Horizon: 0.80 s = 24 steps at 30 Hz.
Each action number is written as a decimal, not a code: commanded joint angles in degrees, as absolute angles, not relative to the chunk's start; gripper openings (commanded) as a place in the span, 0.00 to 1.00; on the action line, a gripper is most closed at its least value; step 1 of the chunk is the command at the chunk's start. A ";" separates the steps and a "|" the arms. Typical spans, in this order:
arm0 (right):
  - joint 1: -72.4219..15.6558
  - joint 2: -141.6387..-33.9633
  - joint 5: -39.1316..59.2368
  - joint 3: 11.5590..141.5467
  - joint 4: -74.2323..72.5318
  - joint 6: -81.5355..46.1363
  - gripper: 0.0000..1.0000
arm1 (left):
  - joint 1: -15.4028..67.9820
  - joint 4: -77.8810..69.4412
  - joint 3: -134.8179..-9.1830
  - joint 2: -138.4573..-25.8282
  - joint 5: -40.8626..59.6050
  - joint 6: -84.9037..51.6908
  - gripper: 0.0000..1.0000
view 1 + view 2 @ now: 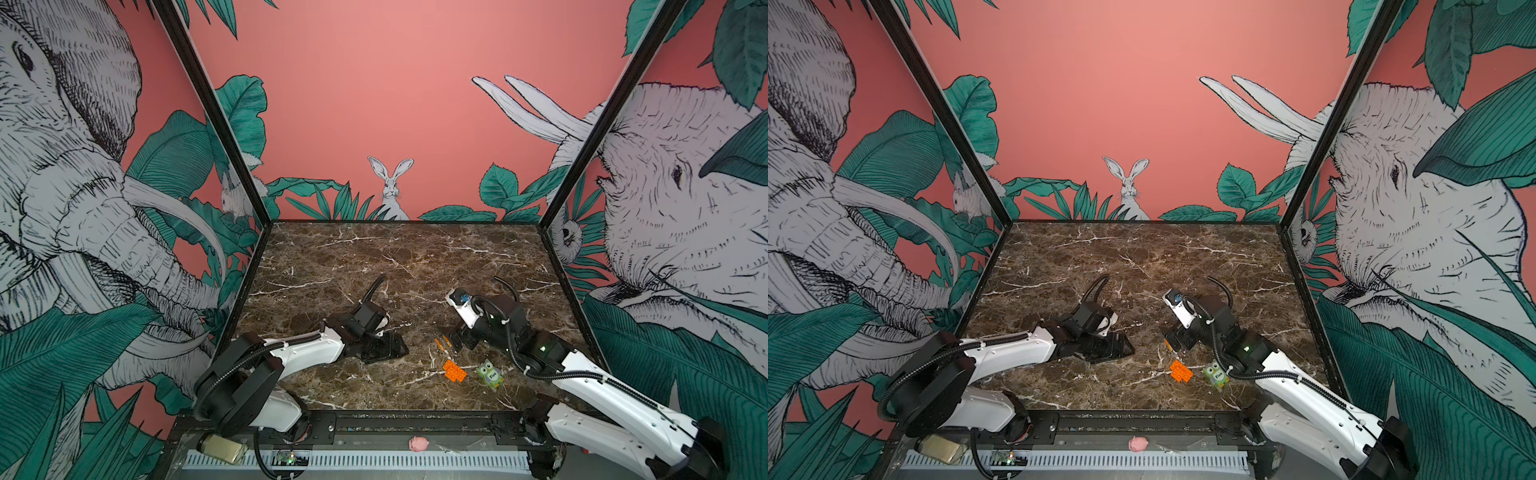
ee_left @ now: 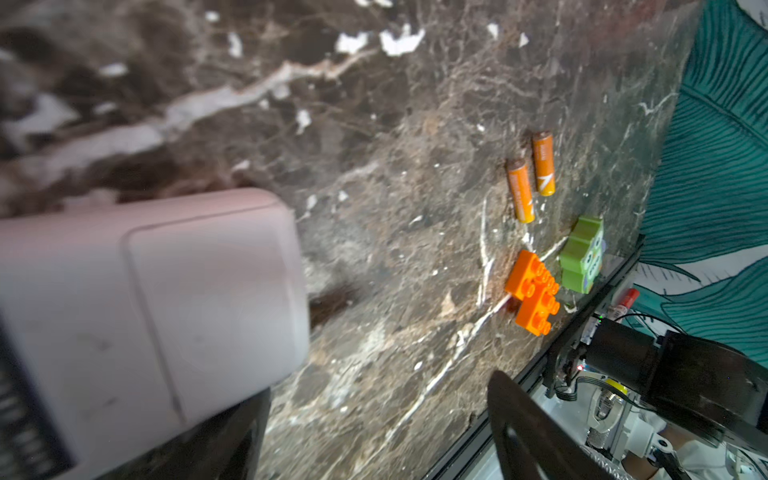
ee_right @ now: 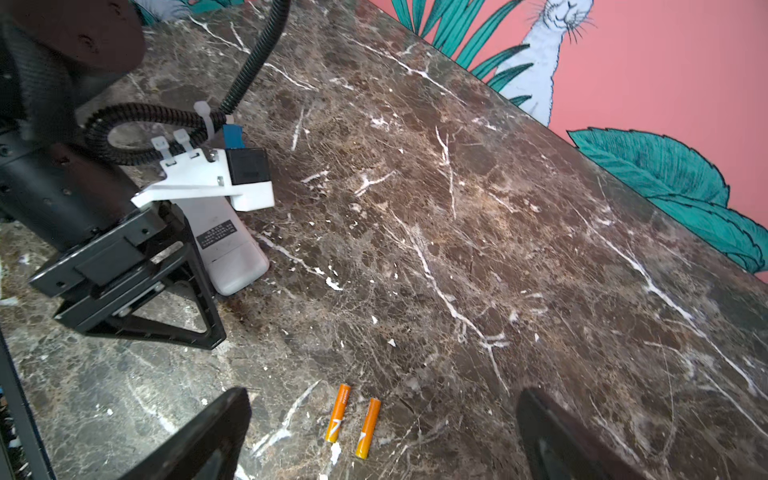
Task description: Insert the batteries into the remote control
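Note:
The remote control [image 3: 232,249] lies white back up, label showing, on the marble table [image 1: 374,266]. My left gripper [image 2: 374,415] is down over it, jaws wide open. The remote [image 2: 166,299] sits against one finger [image 2: 232,436], and bare marble shows between the fingertips. In both top views that gripper [image 1: 386,345] hides the remote. The two orange batteries [image 3: 338,412] [image 3: 366,428] lie side by side on the marble, apart from the remote. My right gripper [image 3: 382,436] hovers well above them, open. The batteries [image 2: 519,191] also show in the left wrist view.
An orange studded brick [image 1: 454,370] and a green owl toy [image 1: 489,374] lie just in front of the batteries, near the table's front edge. A pink object [image 1: 417,444] and a glass jar [image 1: 220,448] sit on the front rail. Printed walls close in three sides.

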<state>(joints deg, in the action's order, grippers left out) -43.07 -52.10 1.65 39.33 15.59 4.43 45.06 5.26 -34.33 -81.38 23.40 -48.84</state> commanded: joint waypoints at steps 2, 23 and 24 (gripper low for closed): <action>-42.63 -55.01 -0.77 42.43 18.87 0.88 0.99 | 45.44 7.04 -34.47 -80.42 22.54 -48.34 0.82; -46.32 -75.25 9.37 54.02 16.34 -7.28 0.97 | 24.71 32.52 -34.68 -57.97 16.40 -29.04 0.74; -47.13 -75.79 9.61 53.76 14.99 -6.54 0.97 | 23.27 32.37 -33.91 -57.65 17.00 -28.69 0.74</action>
